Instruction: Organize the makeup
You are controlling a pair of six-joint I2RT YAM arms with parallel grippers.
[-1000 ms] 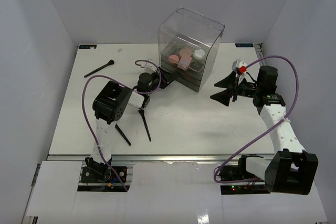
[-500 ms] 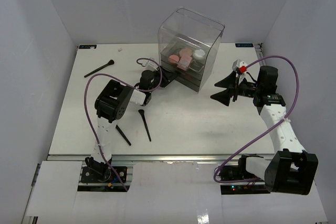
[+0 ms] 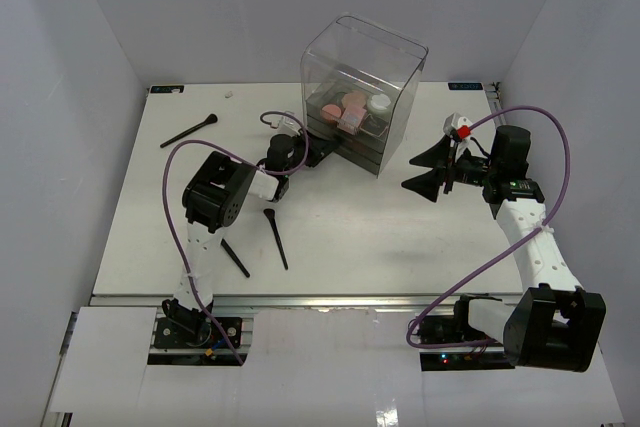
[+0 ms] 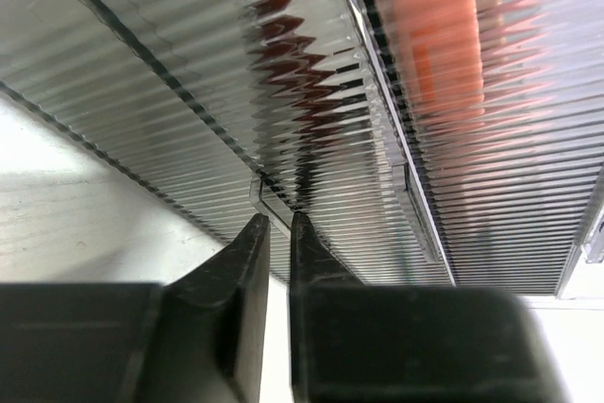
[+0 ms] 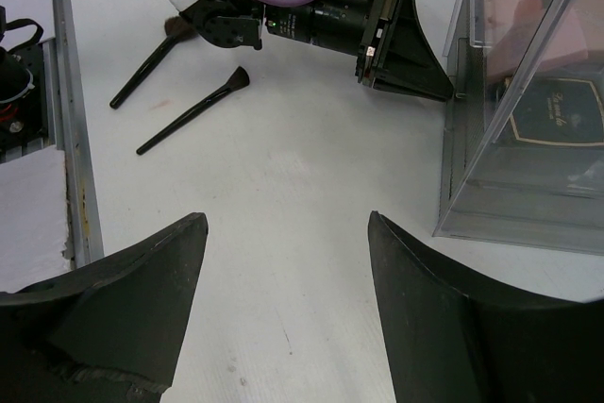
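Black-handled brushes lie loose on the table (image 3: 400,237): two beside the left arm's base (one (image 3: 276,238) just right of the other (image 3: 235,257)) and a third (image 3: 188,132) well apart at the far left, while the compacts (image 3: 350,107) already sit in the top of the box (image 3: 395,57). Expect the brushes to be light, with thin stiff handles and soft tips. They will likely roll or skid, so take each across the middle of its handle, never by the bristles. The left gripper (image 4: 274,233) is at a ribbed drawer (image 4: 189,92) of the box, its fingers drawn nearly together with the small clear tab (image 4: 267,203) at their tips; you cannot tell whether the tab is pinched yet. That plastic looks hard and slick, so pull straight. The right gripper (image 5: 285,224) hangs with its fingers wide apart and empty, right of the box. Compared with a second ago, the left wrist has edged toward the box and its fingers have narrowed; the right arm and brushes sit as they did.
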